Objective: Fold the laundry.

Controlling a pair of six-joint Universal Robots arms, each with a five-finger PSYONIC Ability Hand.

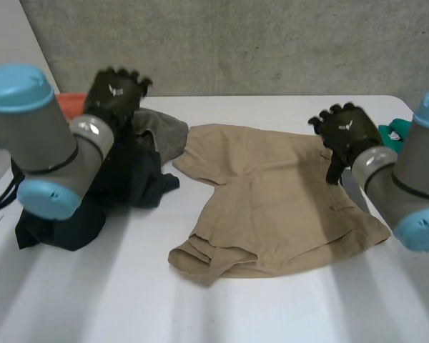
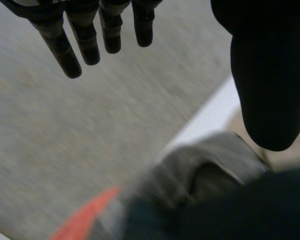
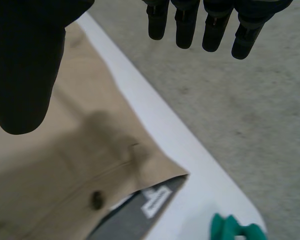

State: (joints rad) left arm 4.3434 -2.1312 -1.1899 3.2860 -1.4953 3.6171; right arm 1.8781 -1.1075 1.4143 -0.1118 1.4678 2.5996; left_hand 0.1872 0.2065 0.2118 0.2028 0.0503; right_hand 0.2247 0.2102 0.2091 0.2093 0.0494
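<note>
On the white table (image 1: 93, 300): tan shorts (image 1: 279, 200) lie spread out.
Left hand (image 1: 114, 96): fingers straight, empty, above dark clothes pile (image 1: 129, 182).
Right hand (image 1: 347, 128): fingers straight, empty, over the shorts' edge.

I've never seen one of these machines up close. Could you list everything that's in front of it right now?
tan garment: one, beige, spread across the middle of the table, with a button and a label at the waistband
dark clothes: one heap, black, beside the tan garment on the robot's left
grey garment: one, grey-olive, crumpled on the far side of the dark heap
orange item: one, orange-red, behind the heap; too hidden to identify
green item: one, green, at the table's edge on the robot's right; too hidden to identify
table: one, white
wall: one, grey concrete, behind the table
left hand: black, raised over the dark heap, fingers straight, holding nothing
right hand: black, over the tan garment's far corner, fingers straight, holding nothing
</note>
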